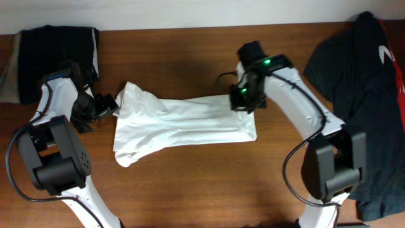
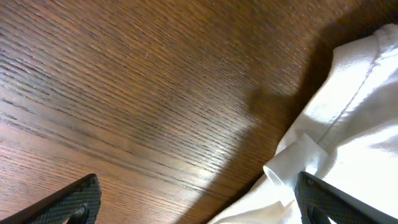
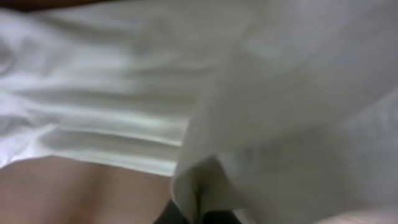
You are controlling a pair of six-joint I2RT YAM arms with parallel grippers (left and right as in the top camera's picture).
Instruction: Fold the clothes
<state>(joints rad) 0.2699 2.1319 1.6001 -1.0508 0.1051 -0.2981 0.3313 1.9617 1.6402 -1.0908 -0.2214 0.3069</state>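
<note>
- Lying across the middle of the brown wooden table [image 1: 190,190], the white short-sleeved T-shirt of thin cloth [image 1: 183,123] is gathered into a long band. Its long axis runs from one arm to the other.
- Its end on the robot's left flares wider and is rumpled. Its end on the robot's right is squarer and flatter.
- The right gripper [image 1: 242,100] is moving above the far part of that right end. Its jaws are closed, and the right wrist view shows white cloth bunched at the fingertips, so I judge it has a pinch of the T-shirt.
- The left gripper [image 1: 106,106] stands just beside the left end with its jaws spread wide and nothing between them. In the left wrist view a hemmed edge lies against one finger and bare wood fills the rest.
- Each arm is nearer its own end, so a fold across the long axis would carry the right end toward the left.
- Well apart from the T-shirt are a black garment with red and white marks [image 1: 367,76] at the right edge and a folded black and beige bundle [image 1: 57,50] at the far left corner.
</note>
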